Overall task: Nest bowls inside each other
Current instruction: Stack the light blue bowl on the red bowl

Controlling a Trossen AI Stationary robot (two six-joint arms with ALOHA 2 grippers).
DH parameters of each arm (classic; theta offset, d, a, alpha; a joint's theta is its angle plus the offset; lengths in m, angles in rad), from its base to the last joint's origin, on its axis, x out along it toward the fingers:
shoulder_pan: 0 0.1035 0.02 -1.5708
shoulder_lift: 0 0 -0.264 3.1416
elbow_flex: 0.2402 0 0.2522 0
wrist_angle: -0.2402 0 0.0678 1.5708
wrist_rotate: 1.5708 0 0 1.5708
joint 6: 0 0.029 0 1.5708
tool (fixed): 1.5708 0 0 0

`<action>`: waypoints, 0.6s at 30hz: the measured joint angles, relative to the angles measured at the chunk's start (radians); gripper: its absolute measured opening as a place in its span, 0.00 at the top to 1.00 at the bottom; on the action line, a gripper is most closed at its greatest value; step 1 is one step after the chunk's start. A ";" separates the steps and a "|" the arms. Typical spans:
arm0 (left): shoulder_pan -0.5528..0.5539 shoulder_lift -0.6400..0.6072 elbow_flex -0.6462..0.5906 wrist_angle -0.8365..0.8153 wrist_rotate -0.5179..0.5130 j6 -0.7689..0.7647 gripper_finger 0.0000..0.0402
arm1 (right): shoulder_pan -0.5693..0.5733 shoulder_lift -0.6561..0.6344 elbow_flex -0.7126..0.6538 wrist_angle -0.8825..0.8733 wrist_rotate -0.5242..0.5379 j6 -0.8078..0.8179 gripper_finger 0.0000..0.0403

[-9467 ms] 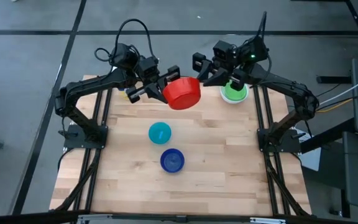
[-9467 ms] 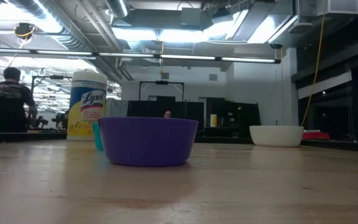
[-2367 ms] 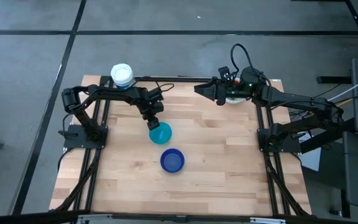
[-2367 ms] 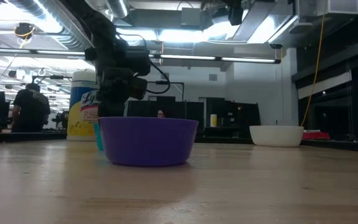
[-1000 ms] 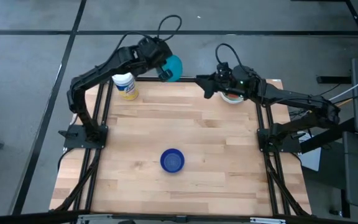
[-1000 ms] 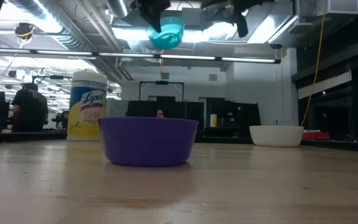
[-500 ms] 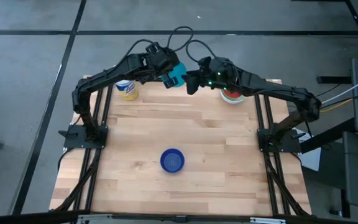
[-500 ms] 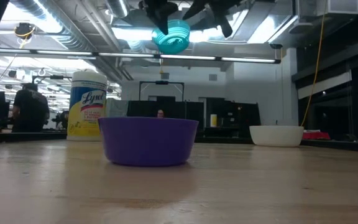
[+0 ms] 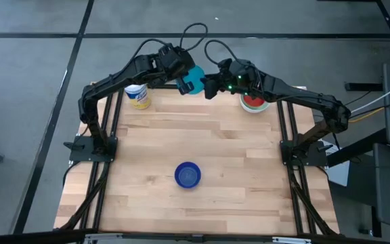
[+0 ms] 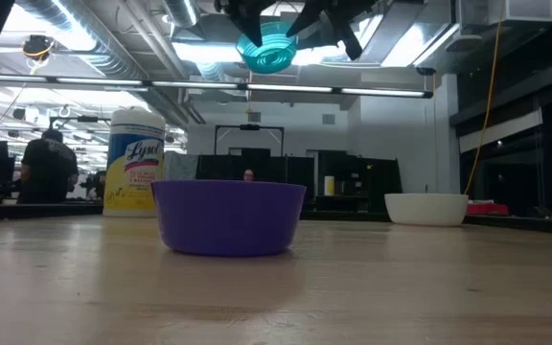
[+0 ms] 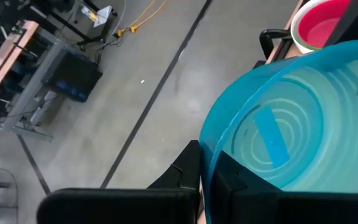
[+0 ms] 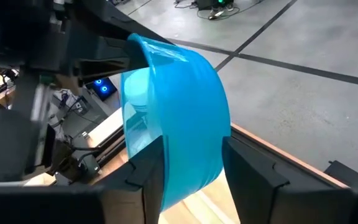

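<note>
My left gripper (image 9: 183,83) is shut on the teal bowl (image 9: 195,76), which it holds high over the table's far edge, tipped on its side (image 10: 266,53). My right gripper (image 9: 207,87) is open just to the right of it. Its two fingers (image 12: 146,171) stand on either side of the bowl's wall (image 12: 185,118). The dark blue bowl (image 9: 187,175) rests on its base near the table's middle. The red bowl (image 9: 254,102) sits inside the white bowl (image 10: 427,208) at the far right. My left gripper pinches the teal bowl's rim (image 11: 211,146), with one finger inside the bowl and one (image 11: 185,171) outside. The bowl is lifted clear of the table, its mouth turned sideways. My right gripper straddles the bowl's side; whether its fingers touch the wall, I cannot tell.
A white-lidded jar with a yellow label (image 9: 137,95) stands at the far left of the table. Bare wood lies around the dark blue bowl. A person (image 10: 51,168) is in the room beyond the table.
My right gripper has moved toward the table's left to the teal bowl, and its fingers now stand around the bowl's wall. My left gripper has lifted the bowl off the table and now holds it high and tipped.
</note>
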 joint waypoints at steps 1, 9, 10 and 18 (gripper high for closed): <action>-0.006 0.000 0.004 -0.002 -0.003 -0.001 1.00 | -0.004 0.000 0.001 -0.004 0.000 0.000 0.61; -0.039 0.000 0.019 0.004 -0.026 0.014 1.00 | -0.036 -0.002 0.002 -0.019 -0.027 0.005 0.81; -0.039 -0.001 0.019 0.006 -0.015 0.014 0.99 | -0.040 -0.002 0.002 -0.027 -0.027 -0.003 0.90; -0.016 0.000 0.023 0.108 0.112 0.136 0.79 | -0.097 0.008 0.004 -0.117 -0.039 0.026 0.99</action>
